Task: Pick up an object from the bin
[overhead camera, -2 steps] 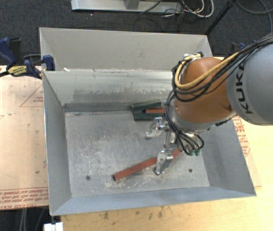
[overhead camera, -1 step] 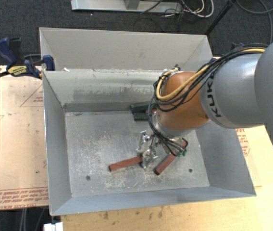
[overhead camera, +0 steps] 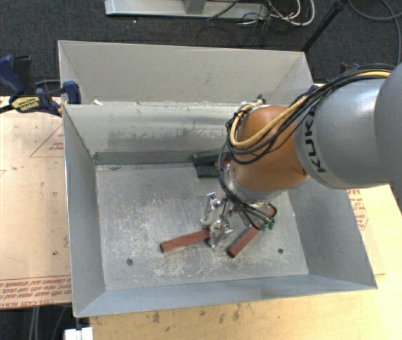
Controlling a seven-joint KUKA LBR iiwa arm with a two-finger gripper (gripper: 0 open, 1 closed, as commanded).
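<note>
Down low near the middle of the bin (overhead camera: 81, 211) with the gripper (overhead camera: 219, 227). Cannot tell if open or shut, or holding anything. Right at the end of a long stick (overhead camera: 185, 242), brown, flat on the floor. Just beside a short stick (overhead camera: 240, 242) too.

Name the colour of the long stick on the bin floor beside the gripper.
The stick is reddish brown, seen in the camera view.
</note>
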